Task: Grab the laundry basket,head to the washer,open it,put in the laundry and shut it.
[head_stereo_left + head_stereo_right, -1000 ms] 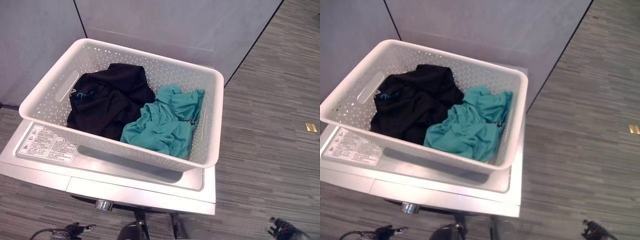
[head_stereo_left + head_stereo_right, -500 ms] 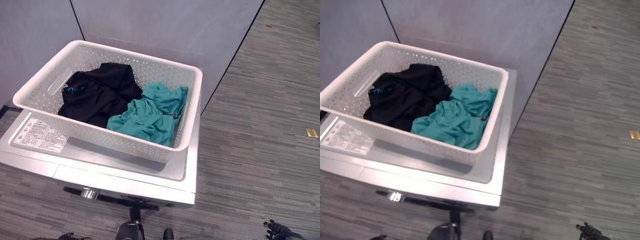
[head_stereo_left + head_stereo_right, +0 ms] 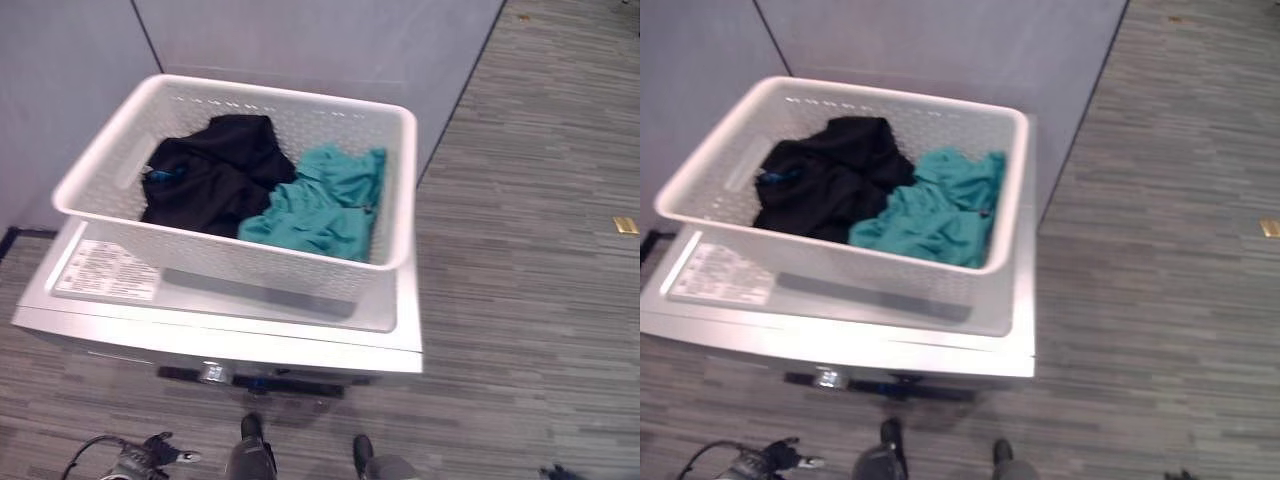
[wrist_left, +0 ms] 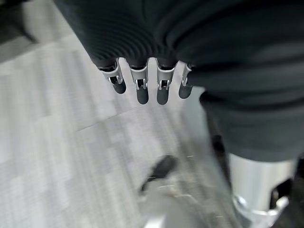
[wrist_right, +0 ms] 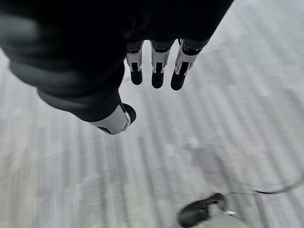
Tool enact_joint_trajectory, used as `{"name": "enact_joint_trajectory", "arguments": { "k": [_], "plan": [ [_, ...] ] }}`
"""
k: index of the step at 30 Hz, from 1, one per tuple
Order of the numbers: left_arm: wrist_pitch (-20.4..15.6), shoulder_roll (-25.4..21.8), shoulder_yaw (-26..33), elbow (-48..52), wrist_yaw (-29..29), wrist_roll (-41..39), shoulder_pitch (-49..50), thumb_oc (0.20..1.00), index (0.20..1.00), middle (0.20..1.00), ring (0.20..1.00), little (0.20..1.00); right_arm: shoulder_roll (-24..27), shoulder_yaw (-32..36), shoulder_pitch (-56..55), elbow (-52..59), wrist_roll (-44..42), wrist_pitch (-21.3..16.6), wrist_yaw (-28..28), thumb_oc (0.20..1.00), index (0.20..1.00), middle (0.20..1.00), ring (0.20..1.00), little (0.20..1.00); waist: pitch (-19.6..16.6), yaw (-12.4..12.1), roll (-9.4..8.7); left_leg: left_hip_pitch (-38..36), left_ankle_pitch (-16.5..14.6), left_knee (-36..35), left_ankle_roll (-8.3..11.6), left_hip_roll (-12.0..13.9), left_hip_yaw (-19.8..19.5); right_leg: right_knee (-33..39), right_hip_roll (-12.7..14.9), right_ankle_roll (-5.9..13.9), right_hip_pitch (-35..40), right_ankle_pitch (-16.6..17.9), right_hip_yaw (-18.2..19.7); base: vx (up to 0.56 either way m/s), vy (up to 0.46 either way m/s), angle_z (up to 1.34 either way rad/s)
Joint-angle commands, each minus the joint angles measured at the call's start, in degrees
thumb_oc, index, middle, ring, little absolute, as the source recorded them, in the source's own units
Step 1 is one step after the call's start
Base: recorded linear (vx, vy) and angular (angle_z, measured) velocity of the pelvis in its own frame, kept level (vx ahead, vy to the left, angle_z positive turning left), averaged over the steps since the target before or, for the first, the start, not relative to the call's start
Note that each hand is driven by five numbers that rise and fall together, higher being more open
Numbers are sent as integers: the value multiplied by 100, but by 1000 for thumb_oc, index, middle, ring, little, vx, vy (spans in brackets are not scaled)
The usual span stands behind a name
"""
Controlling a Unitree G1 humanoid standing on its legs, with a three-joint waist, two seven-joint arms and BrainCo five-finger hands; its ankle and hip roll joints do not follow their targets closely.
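Observation:
A white perforated laundry basket (image 3: 330, 275) stands on top of the silver washer (image 3: 250, 325). Inside it lie a black garment (image 3: 210, 175) on the left and a teal garment (image 3: 320, 205) on the right. The washer's front edge with a round metal knob (image 3: 210, 373) faces me. My left hand (image 4: 142, 88) hangs low by the washer's front, fingers straight and holding nothing; it also shows at the lower left (image 3: 145, 460). My right hand (image 5: 154, 71) hangs over the floor to the right, fingers straight and empty.
Grey partition walls (image 3: 300, 40) stand right behind the washer and to its left. Striped grey carpet (image 3: 530, 260) spreads out to the right, with a small gold-coloured piece (image 3: 626, 225) lying on it. A white label (image 3: 108, 270) sits on the washer's top.
The whole picture has shifted, so the camera moved. The basket and both garments rest on the washer as before. Both hands stay low at my sides.

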State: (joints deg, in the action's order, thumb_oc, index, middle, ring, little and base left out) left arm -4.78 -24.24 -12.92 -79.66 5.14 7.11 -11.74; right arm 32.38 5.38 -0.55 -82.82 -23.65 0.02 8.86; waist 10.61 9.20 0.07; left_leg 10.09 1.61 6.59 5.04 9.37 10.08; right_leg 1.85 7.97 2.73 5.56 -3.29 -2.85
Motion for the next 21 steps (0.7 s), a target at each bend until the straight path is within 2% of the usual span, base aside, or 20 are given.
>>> {"name": "enact_joint_trajectory", "arguments": {
  "k": [1,4,5,6,9,10,11,12,13,14,15,16,17,18,19,20,21],
  "plan": [
    [-50,-19,-242,22,-252,67,-27,1000,1000,1000,1000,1000,259,-16,120,-295,296,-38,-263,1000,1000,1000,1000,1000,-171,-138,175,248,-60,240,34,-30,-217,-218,-122,213,-565,15,548,35,180,22],
    [-108,103,-94,193,-288,-461,-85,1000,1000,1000,1000,1000,-30,-273,306,-366,413,9,-223,1000,1000,1000,1000,1000,-237,-269,128,376,-347,489,-137,-266,-128,-70,206,405,-645,219,645,66,319,8],
    [-108,101,-93,193,-287,-462,-84,1000,1000,1000,1000,1000,-31,-274,307,-368,414,8,-223,1000,1000,1000,1000,1000,-242,-272,125,382,-354,497,-140,-268,-123,-67,210,408,-649,220,649,39,225,-16],
    [-122,122,-140,242,-303,-466,-113,1000,1000,1000,1000,1000,-172,-416,371,-333,521,2,-238,1000,1000,1000,1000,1000,-257,-298,97,463,-437,579,-221,-383,-111,-38,336,468,-736,349,706,31,149,-23],
    [-120,141,-156,198,-348,-404,-96,1000,1000,1000,1000,1000,-308,-574,464,-231,615,-28,-295,1000,1000,1000,1000,1000,-265,-315,78,451,-510,546,-313,-443,-52,-92,420,552,-881,460,751,34,184,-9],
    [-104,147,-209,180,-356,-334,-95,1000,1000,1000,1000,1000,-415,-722,541,-129,662,-55,-317,1000,1000,1000,1000,1000,-225,-345,65,407,-537,525,-350,-417,37,-249,391,566,-980,445,694,3,147,-11],
    [-94,143,-214,173,-371,-265,-66,1000,1000,1000,1000,1000,-533,-835,590,-14,688,-80,-327,1000,1000,1000,1000,1000,-215,-417,56,348,-515,424,-358,-354,184,-496,332,552,-1150,424,426,-9,101,-43],
    [-94,143,-214,173,-371,-265,-66,1000,1000,1000,1000,1000,-534,-835,590,-14,688,-80,-327,1000,1000,1000,1000,1000,-219,-418,56,351,-513,422,-358,-354,185,-497,332,552,-1154,425,427,-25,166,-89],
    [-79,140,-239,170,-352,-127,5,1000,1000,1000,1000,1000,-689,-1021,541,201,771,-150,-330,1000,1000,1000,1000,1000,-172,-448,44,161,-529,271,-361,-337,404,-1015,12,480,-1303,198,-87,14,208,-81],
    [-89,122,-240,167,-337,-124,27,1000,1000,1000,1000,1000,-737,-1108,482,250,795,-183,-337,1000,1000,1000,1000,1000,-163,-358,28,41,-497,164,-384,-413,402,-1208,-385,411,-1410,31,138,71,319,-70],
    [-74,75,-190,93,-337,-114,42,1000,1000,1000,1000,1000,-837,-1366,471,290,922,-226,-341,1000,1000,1000,1000,1000,-134,-349,-54,-175,-487,-6,-467,-552,448,-1542,-941,231,-1621,-136,73,84,192,-21],
    [-74,74,-189,93,-337,-114,43,1000,1000,1000,1000,1000,-838,-1367,472,289,922,-226,-341,1000,1000,1000,1000,1000,-127,-348,-57,-184,-487,-8,-468,-554,449,-1548,-939,232,-1616,-142,73,88,100,-11],
    [-93,74,-227,110,-335,-35,-7,1000,1000,1000,1000,1000,-914,-1541,416,293,1053,-268,-353,1000,1000,1000,1000,1000,-101,-373,-134,-232,-508,-62,-481,-641,464,-1394,-1067,-6,-1593,-276,-155,31,-11,8],
    [-93,74,-227,110,-335,-35,-7,1000,1000,1000,1000,1000,-915,-1542,416,292,1053,-269,-353,1000,1000,1000,1000,1000,-99,-371,-134,-234,-508,-61,-481,-641,462,-1394,-1066,-6,-1590,-277,-158,60,-23,24],
    [-88,93,-232,62,-328,-20,-54,1000,1000,1000,1000,1000,-900,-1550,374,311,1045,-276,-356,1000,1000,1000,1000,1000,-104,-288,-165,-186,-548,78,-470,-684,357,-1275,-1146,-102,-1489,-326,171,71,-39,37],
    [-94,110,-238,63,-334,-43,-71,1000,1000,1000,1000,1000,-907,-1563,357,267,1053,-275,-375,1000,1000,1000,1000,1000,-102,-289,-192,-167,-609,268,-466,-701,299,-1207,-1217,-196,-1396,-288,316,143,-130,60],
    [-76,175,-228,105,-364,-25,-73,1000,1000,1000,1000,1000,-840,-1602,325,222,1269,-241,-391,1000,1000,1000,1000,1000,-42,-340,-234,30,-667,1202,-334,-623,452,-969,-1128,-324,-1173,-161,225,113,-119,36]
  ]
}}
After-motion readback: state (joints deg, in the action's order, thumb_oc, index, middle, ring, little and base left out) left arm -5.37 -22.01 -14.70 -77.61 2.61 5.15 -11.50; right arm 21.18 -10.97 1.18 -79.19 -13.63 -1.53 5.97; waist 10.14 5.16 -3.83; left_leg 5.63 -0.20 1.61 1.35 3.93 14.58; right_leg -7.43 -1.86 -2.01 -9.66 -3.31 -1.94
